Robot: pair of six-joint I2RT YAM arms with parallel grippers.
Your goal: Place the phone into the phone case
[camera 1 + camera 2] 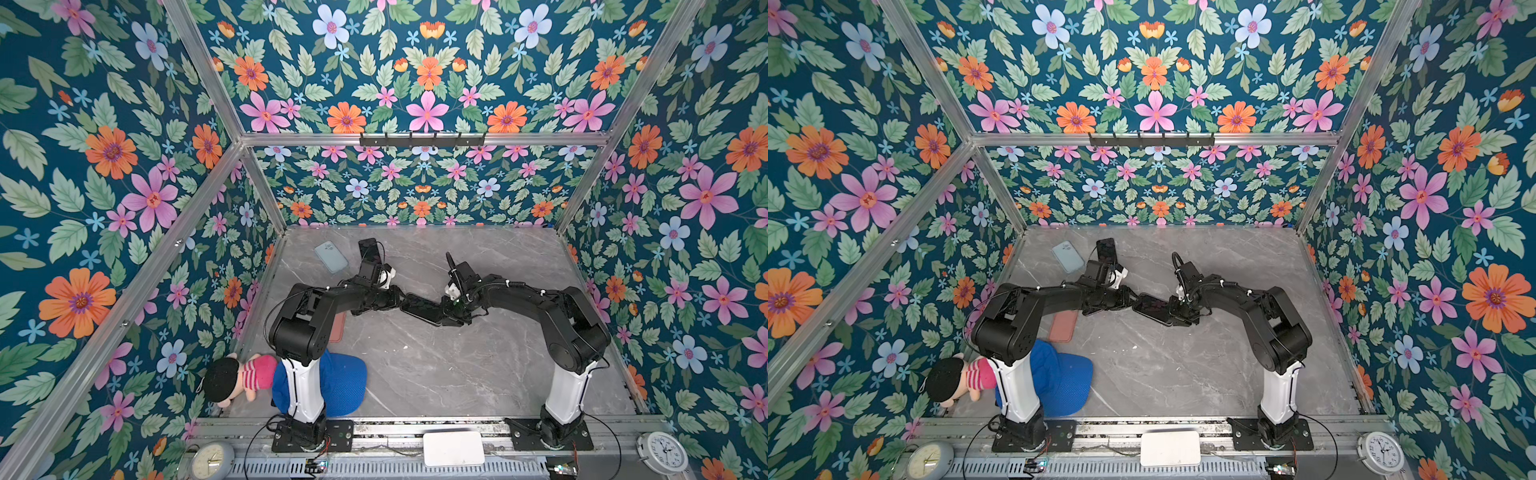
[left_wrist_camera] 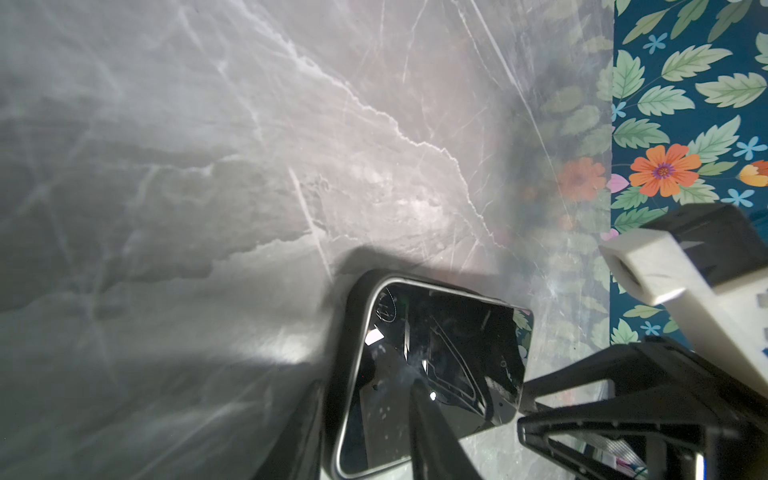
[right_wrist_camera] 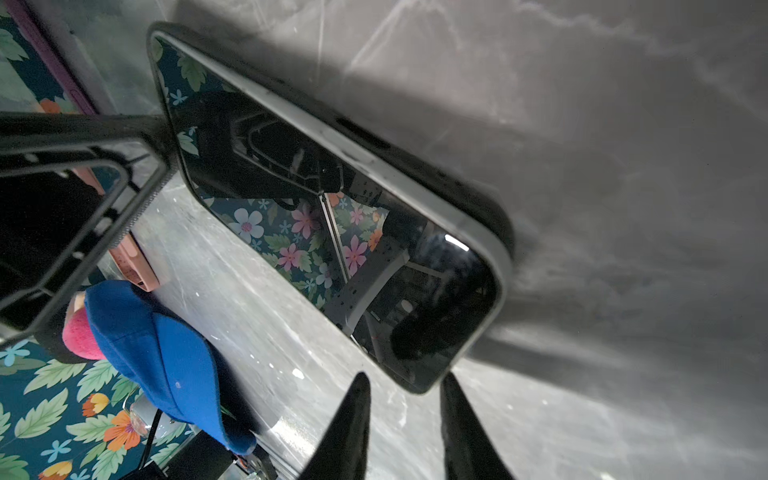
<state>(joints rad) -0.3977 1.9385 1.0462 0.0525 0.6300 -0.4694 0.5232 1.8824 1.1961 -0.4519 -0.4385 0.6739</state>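
Observation:
A black phone [image 1: 419, 309] [image 1: 1152, 307] with a glossy screen and a grey rim lies between the two grippers mid-table. A black phone case [image 2: 351, 316] [image 3: 436, 170] wraps its back and edges. My left gripper [image 1: 401, 301] [image 2: 365, 436] is shut on one end of the phone [image 2: 436, 353]. One finger [image 2: 432, 432] lies across the screen and the other is behind the case. My right gripper [image 1: 442, 316] [image 3: 407, 399] is at the opposite end of the phone [image 3: 291, 232]. Its narrowly open jaws stand on either side of the phone's corner.
A light blue case [image 1: 331, 257] lies at the back left. A salmon-pink case [image 1: 1064, 326] lies partly under the left arm. A blue cap [image 1: 345, 386] and a doll [image 1: 237, 378] sit by the left arm's base. The floral walls [image 1: 249, 249] close in the grey marble table [image 1: 436, 374].

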